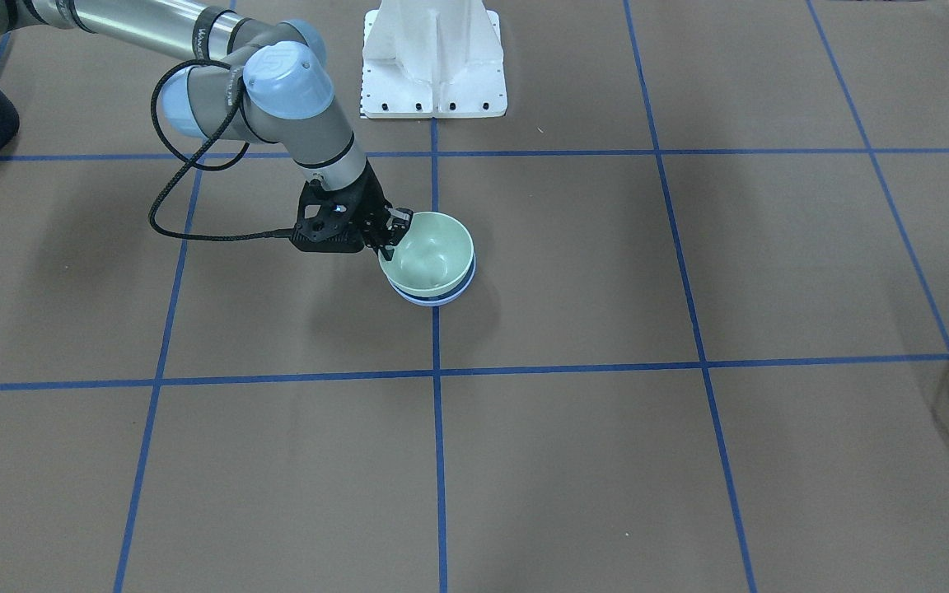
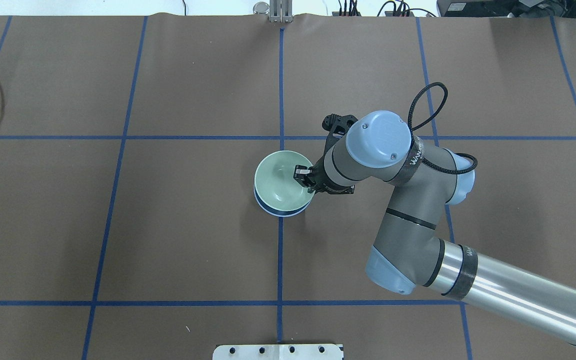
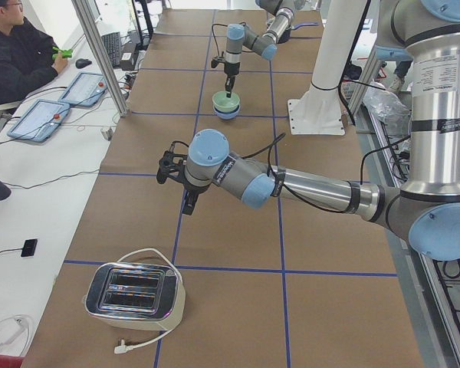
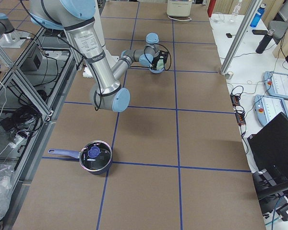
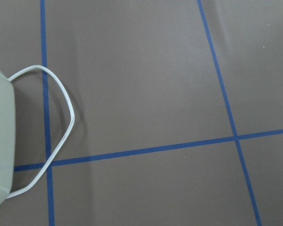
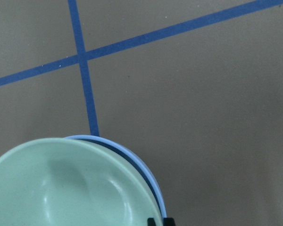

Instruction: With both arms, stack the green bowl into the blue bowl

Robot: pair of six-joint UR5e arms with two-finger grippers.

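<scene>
The green bowl [image 1: 433, 251] sits nested in the blue bowl [image 1: 435, 299] near the table's middle, slightly tilted. Only a thin band of the blue bowl's rim shows beneath it. My right gripper [image 1: 392, 235] points down at the bowls' rim on the robot's right, one finger inside the green bowl and one outside, shut on its rim. In the overhead view the green bowl [image 2: 279, 182], blue bowl [image 2: 278, 213] and right gripper [image 2: 307, 179] show the same. My left gripper [image 3: 188, 205] hangs above bare table far from the bowls; it is open.
A toaster [image 3: 134, 291] with a white cable [image 5: 61, 136] stands at the table's end on my left. A lidded pot [image 4: 95, 156] sits at the end on my right. The white pedestal [image 1: 433, 58] stands behind the bowls. Operators' desks line the far side.
</scene>
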